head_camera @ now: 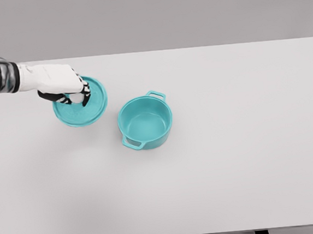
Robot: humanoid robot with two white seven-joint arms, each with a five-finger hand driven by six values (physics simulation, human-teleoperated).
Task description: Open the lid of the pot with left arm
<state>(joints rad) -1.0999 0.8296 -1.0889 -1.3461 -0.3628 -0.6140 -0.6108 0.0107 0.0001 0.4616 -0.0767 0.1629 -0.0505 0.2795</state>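
Observation:
A teal pot (146,122) stands uncovered near the middle of the white table (230,143), its two handles pointing to the upper right and lower left; its inside looks bare. Left of it lies the matching teal lid (90,109), apart from the pot. My left hand (77,96) comes in from the left edge and sits on top of the lid, its fingers curled around the lid's centre, where the knob shows between them. I cannot tell whether the lid rests on the table or hangs just above it.

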